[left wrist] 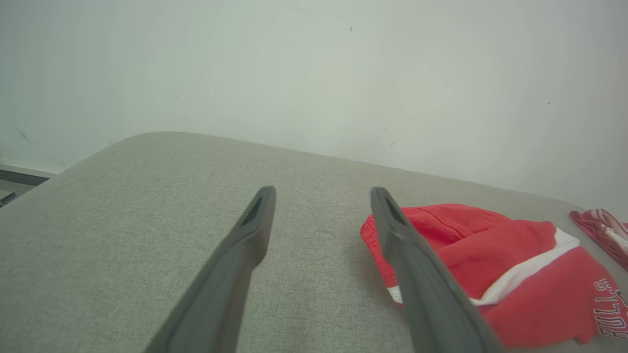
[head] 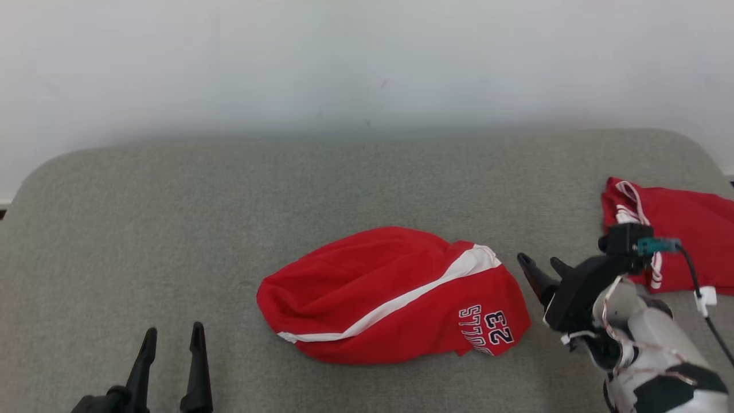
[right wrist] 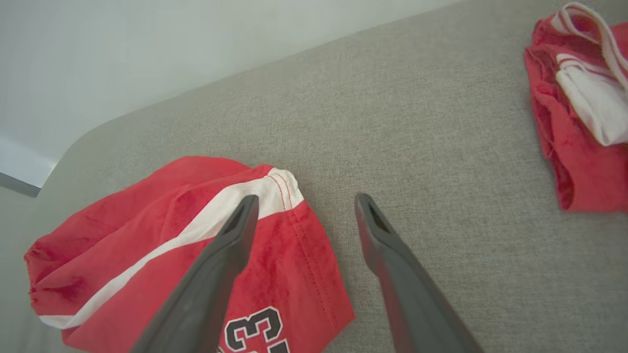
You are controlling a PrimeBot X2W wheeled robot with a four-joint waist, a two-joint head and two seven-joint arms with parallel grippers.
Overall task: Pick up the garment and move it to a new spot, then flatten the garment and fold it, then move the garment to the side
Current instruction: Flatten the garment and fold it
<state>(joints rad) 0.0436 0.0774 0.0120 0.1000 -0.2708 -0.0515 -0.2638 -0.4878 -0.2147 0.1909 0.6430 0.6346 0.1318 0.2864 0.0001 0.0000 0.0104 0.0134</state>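
Worktop point(head: 172, 201): we see a grey, cloth-covered surface with rounded corners, set against a pale wall.
Garment point(head: 390, 292): red shorts with a white stripe and a "23" print. They lie in a rounded, rumpled heap at the middle of the worktop, towards its near edge, and nothing holds them.
Second red piece point(head: 682, 229): another red-and-white cloth lies at the far right, well apart from the garment (we take it as no part of this round, though we cannot be sure).
Right gripper point(head: 539, 261): its fingers are spread and empty, just beside the garment's right hem. In the right wrist view one finger lines up over the red cloth and the other over bare worktop. We cannot tell whether it touches.
Left gripper point(head: 174, 331): its fingers are spread and empty, low at the near left, apart from the garment's left end.
Progress: we judge the task barely begun. The garment is not grasped, and it is neither flat nor folded.
Remaining: we must grasp it, carry it to a new spot, flatten it, fold it and shift it aside.
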